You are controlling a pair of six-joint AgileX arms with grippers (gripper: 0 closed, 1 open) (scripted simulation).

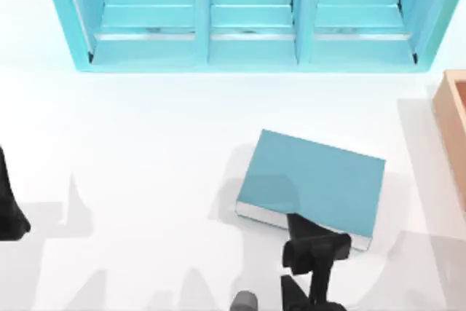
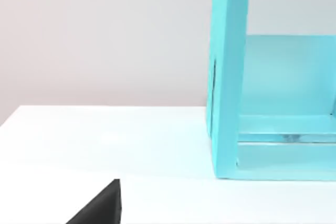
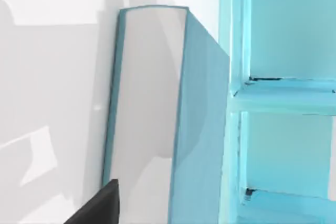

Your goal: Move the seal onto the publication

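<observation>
From above, the thick teal-blue hardback book lies lower centre with the black right gripper over its near edge, where a careless descent could nudge it; the right wrist view frames its white pages, but I cannot tell the fingers' spread or any seal; the left arm sits at the left edge.

Light-blue shelf unit at the table's far edge; wooden box right.

Teal publication flat, table centre-right
</observation>
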